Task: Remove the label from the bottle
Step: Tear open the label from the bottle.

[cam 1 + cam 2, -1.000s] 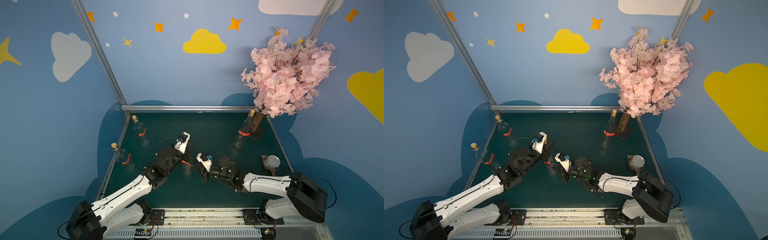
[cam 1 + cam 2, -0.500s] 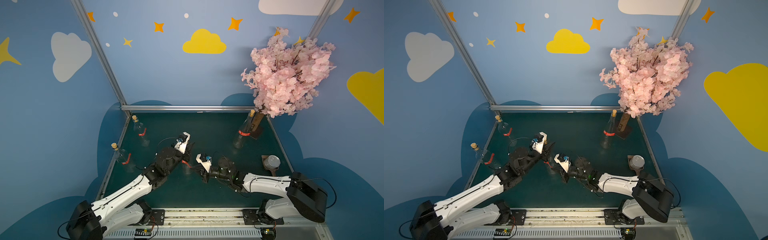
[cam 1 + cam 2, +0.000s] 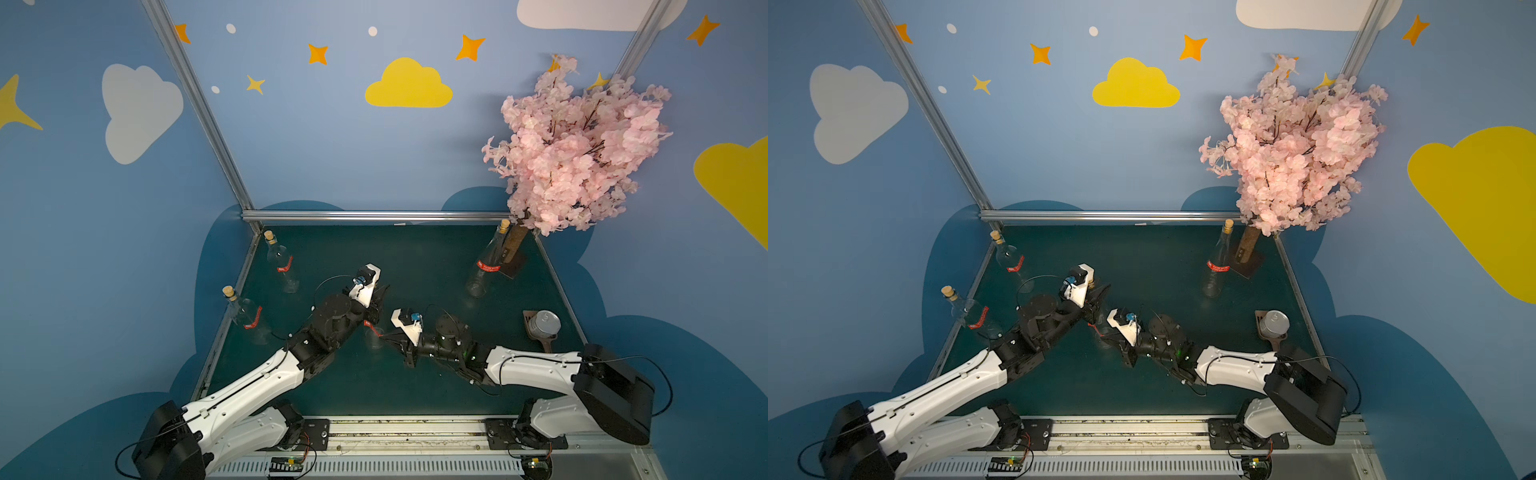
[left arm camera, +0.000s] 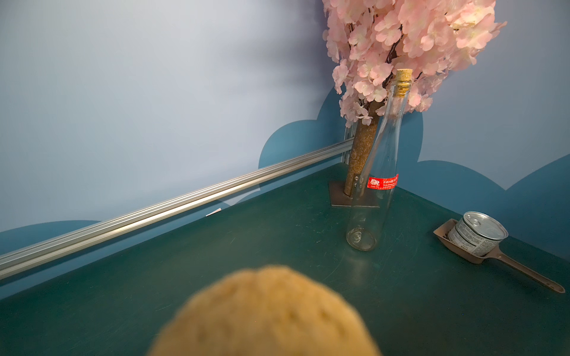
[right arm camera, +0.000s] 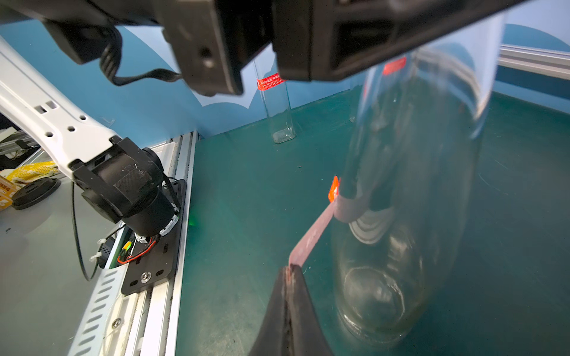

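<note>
A clear glass bottle [image 5: 401, 215] stands upright mid-table, seen faintly in both top views [image 3: 374, 338] [image 3: 1103, 332]. My left gripper [image 3: 376, 305] [image 3: 1097, 300] is shut on its neck from above; its black fingers [image 5: 308, 40] cross the right wrist view, and the blurred cork [image 4: 265, 314] fills the near edge of the left wrist view. The red label [image 5: 311, 237] is partly peeled, one end stuck to the glass. My right gripper [image 5: 290, 271] [image 3: 384, 337] is shut on the loose end, beside the bottle's lower body.
Three other corked bottles with red labels stand at the left edge [image 3: 282, 262] [image 3: 245, 311] and back right [image 3: 488, 262]. A pink blossom tree [image 3: 573, 141] fills the back right corner. A tin can on a brown scoop [image 3: 544, 326] lies at the right edge.
</note>
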`<move>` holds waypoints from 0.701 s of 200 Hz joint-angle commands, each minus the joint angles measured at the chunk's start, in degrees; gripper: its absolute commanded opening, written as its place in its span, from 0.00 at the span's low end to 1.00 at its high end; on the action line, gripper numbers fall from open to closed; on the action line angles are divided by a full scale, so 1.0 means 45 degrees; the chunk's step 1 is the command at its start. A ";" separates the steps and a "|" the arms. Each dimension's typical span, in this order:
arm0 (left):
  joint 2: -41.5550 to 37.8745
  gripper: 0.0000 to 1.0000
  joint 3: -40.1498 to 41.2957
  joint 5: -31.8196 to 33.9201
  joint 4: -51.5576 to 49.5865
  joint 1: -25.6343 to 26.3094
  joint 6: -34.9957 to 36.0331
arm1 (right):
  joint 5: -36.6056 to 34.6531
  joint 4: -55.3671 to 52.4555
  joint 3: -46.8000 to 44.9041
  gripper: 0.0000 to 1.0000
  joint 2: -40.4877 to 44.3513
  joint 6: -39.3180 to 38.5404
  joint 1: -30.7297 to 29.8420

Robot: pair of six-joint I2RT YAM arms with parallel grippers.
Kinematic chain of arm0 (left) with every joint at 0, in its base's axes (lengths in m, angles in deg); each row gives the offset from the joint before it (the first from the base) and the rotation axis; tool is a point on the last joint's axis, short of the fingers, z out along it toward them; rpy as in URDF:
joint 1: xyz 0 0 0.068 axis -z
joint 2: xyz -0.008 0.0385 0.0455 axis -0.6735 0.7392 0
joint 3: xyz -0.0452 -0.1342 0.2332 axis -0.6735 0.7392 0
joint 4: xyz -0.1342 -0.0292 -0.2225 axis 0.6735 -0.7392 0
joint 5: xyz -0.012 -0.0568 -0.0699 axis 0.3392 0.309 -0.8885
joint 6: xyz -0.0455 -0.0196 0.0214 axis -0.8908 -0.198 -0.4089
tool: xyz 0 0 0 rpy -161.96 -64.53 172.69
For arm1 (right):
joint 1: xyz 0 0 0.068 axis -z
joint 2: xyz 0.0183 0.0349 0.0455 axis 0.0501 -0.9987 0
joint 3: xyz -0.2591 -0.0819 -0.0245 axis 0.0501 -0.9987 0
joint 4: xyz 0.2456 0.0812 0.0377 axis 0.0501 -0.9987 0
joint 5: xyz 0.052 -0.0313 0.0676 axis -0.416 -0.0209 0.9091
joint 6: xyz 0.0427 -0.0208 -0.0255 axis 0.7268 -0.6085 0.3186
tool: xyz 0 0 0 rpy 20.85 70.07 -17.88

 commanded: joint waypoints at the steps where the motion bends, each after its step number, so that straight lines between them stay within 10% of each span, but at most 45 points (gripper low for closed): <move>1: 0.0262 0.03 -0.0051 0.0551 -0.0792 -0.0097 0.0455 | 0.0555 -0.0058 0.0323 0.00 -0.0116 -0.0085 -0.0190; 140: 0.0192 0.03 -0.0068 0.0632 -0.0858 -0.0098 0.0446 | 0.0614 -0.0058 0.0294 0.00 -0.0245 -0.0003 -0.0218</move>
